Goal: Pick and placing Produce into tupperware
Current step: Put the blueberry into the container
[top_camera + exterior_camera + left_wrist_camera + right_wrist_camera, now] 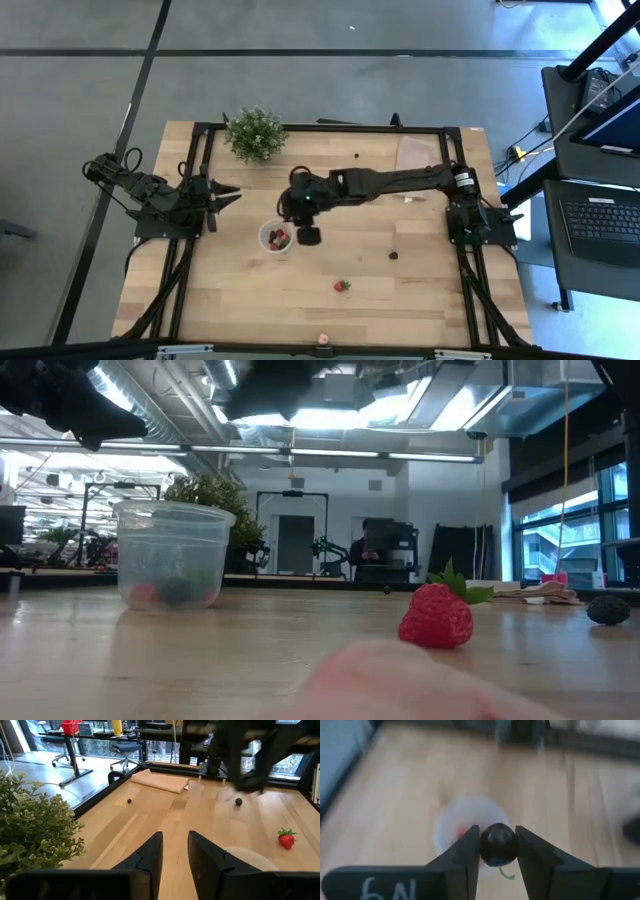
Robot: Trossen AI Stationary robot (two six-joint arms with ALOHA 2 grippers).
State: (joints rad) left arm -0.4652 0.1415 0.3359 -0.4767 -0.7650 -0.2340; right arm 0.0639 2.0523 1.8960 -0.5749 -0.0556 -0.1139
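The tupperware (277, 237) is a small round translucent cup standing on the wooden table, with red and dark fruit inside; the low view shows it too (172, 555). My right gripper (308, 234) hovers just right of the cup's rim, shut on a dark round berry (498, 842). The cup (470, 822) lies blurred below it. A red strawberry (342, 286) and a dark berry (393, 255) rest on the table. My left gripper (226, 195) waits open at the table's left side (175, 851). My right gripper pinches the dark berry (498, 834) between its two fingertips (469, 851), one on each side of the round body. The fingers come from above, pointing down. The berry is lifted clear of the table, and its green stem (506, 874) hangs below it, over the cup's near rim.
A bushy potted plant (256, 132) stands at the far edge, left of centre. A beige sheet (415, 152) lies at the far right. Another small fruit (323, 340) sits at the near edge. A small dark berry (129, 800) lies near the sheet. Black frame rails border the table.
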